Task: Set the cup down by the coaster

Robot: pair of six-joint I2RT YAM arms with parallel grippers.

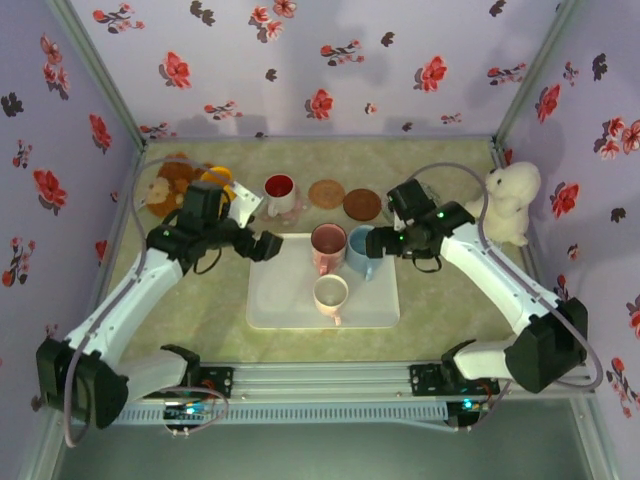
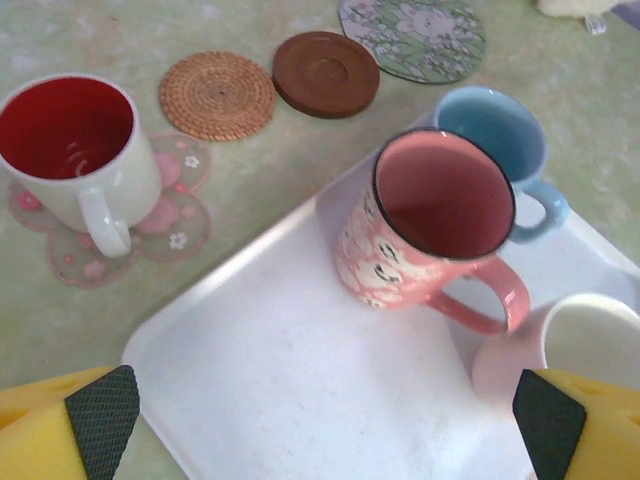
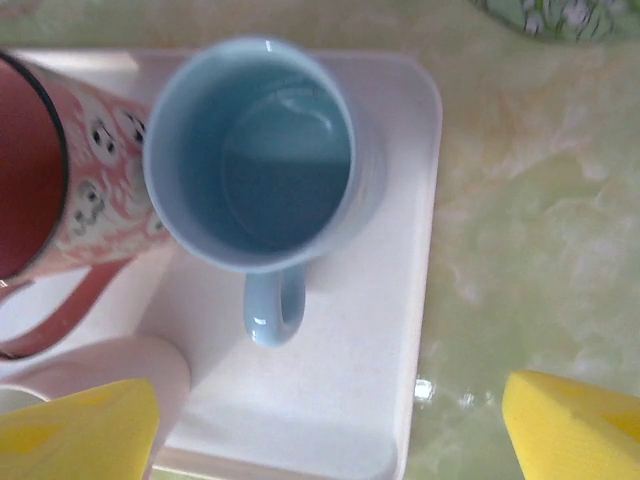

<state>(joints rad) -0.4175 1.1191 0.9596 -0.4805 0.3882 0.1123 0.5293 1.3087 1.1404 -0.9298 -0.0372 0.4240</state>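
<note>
Reading across from my left: the white mug (image 2: pixel 85 160) sat on the flower coaster (image 2: pixel 175 215), off the tray, so I judged that pair finished (not my concern here). My left gripper (image 2: pixel 325 430) hung over the bare left part of the tray (image 2: pixel 250 360), fingers spread wide with nothing between them.

Next over, the woven coaster (image 2: pixel 217 95) and the brown coaster (image 2: pixel 325 72) lay side by side on the table beyond the tray's far edge, both bare. On the tray the pink mug (image 2: pixel 420 230) stood upright, close against the blue cup (image 3: pixel 260 150); touching or just apart, I couldn't tell.

That blue cup was the one I took to be my job. It stood upright in the tray's far right corner, its handle pointing back toward the near edge. My right gripper (image 3: pixel 330 430) hovered right there, fingers wide and empty. The cup lay straight ahead of the tips, roughly centred between them, handle aimed at the hand.

So the right arm was plainly the nearer one, and the pink mug stood between the left gripper and the cup. My worry was the left finger, which had the pale cup (image 2: pixel 590 345) just beside it and the pink mug crowding that flank. The brown coaster lay just beyond the cup, the patterned coaster (image 2: pixel 410 35) further right
</note>
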